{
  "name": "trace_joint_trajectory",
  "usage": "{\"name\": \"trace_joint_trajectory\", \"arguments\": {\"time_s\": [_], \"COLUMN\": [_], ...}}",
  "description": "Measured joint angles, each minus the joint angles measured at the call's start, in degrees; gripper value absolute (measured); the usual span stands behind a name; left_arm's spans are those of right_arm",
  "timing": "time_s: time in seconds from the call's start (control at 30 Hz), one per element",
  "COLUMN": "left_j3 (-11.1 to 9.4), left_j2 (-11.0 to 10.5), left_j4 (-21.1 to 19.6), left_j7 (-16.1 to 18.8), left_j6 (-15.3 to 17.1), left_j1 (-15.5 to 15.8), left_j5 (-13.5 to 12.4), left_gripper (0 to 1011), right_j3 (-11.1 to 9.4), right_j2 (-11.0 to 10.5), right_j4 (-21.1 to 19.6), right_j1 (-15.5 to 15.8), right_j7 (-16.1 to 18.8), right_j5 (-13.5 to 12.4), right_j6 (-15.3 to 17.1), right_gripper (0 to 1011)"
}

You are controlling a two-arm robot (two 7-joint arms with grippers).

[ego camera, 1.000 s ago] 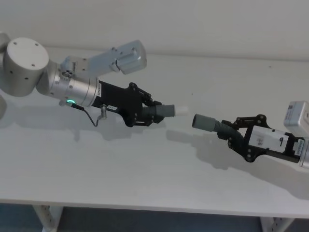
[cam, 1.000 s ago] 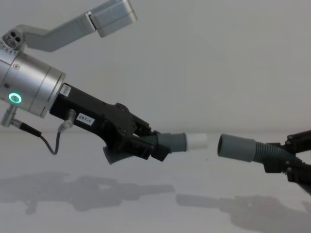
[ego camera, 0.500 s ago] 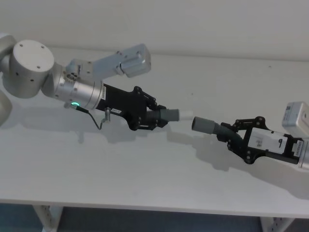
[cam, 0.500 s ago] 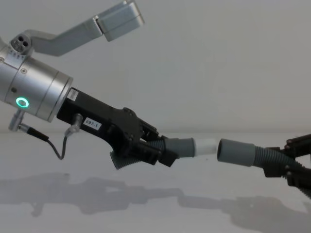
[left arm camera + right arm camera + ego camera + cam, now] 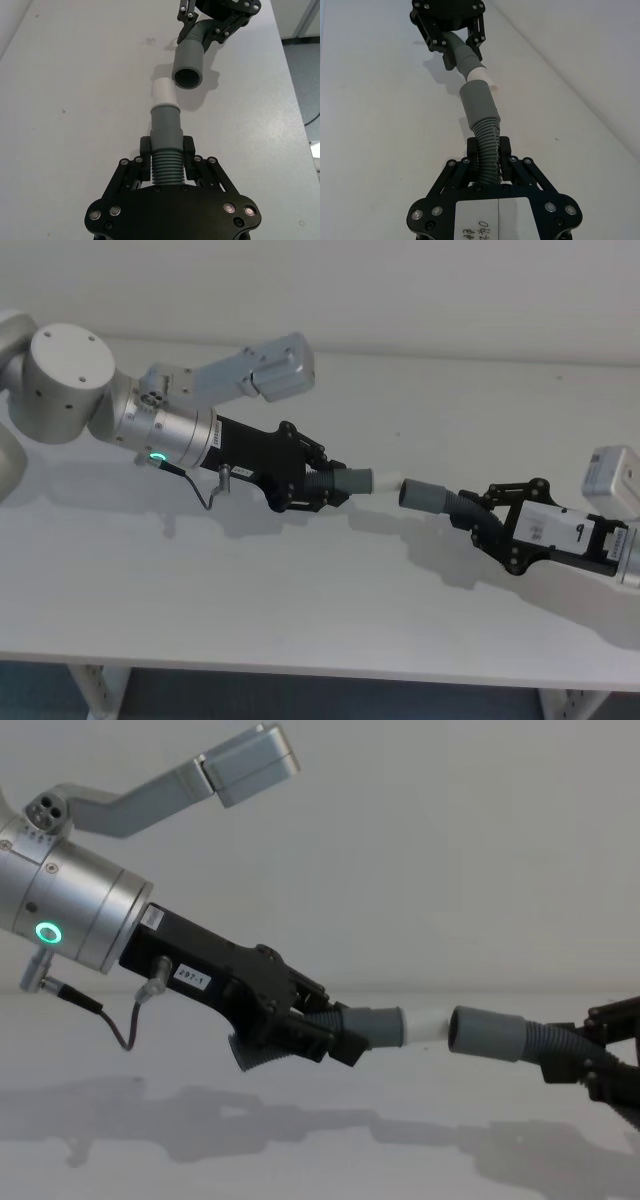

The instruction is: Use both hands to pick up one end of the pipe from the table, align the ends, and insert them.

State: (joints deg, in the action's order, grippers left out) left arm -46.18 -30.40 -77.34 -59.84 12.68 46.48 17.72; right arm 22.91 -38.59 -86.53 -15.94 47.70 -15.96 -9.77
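Above the near stretch of the white table, the right gripper pinches the ribbed middle of one pipe piece, whose open grey cuff points toward the other arm. Just beyond, the left gripper — on the silver arm with the green ring light — clamps the second piece. Its white tip sits right at the cuff's mouth, slightly off-centre — not inside. Both pieces hang clear of the surface.

Tipped end just left of open cuff, over table.
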Motion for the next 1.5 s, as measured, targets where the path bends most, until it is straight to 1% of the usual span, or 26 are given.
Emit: {"name": "trace_joint_trajectory", "arguments": {"time_s": [0.23, 0.63, 0.9, 1.1, 1.23, 1.5], "left_j3": [0.00, 0.32, 0.17, -0.17, -0.68, -1.80], "left_j2": [-0.02, 0.45, 0.49, 0.34, 0.07, -0.58], "left_j4": [0.28, 1.35, 1.72, 1.76, 1.65, 1.02], "left_j7": [-0.08, -0.72, -0.93, -0.90, -0.71, 0.15], "left_j6": [-0.55, -2.40, -2.76, -2.69, -2.09, -0.50], "left_j1": [0.02, -0.21, -0.20, -0.05, 0.28, 0.99], "left_j5": [0.70, 2.89, 3.53, 3.61, 3.39, 2.16], "left_gripper": [360, 360, 360, 360, 360, 360], "right_j3": [0.35, 0.93, 1.33, 1.63, 1.79, 2.17], "right_j2": [0.21, 0.28, 0.20, 0.03, -0.09, -0.45], "right_j4": [0.45, 1.11, 1.38, 1.51, 1.55, 1.61], "right_j1": [-0.45, -1.32, -1.71, -1.97, -2.09, -2.29], "right_j7": [-0.65, -1.40, -1.57, -1.61, -1.68, -1.84], "right_j5": [-0.01, 0.07, 0.06, -0.05, -0.13, -0.23], "right_j6": [0.10, 0.28, 0.39, 0.45, 0.45, 0.41], "right_gripper": [239, 239, 239, 238, 239, 239]}}
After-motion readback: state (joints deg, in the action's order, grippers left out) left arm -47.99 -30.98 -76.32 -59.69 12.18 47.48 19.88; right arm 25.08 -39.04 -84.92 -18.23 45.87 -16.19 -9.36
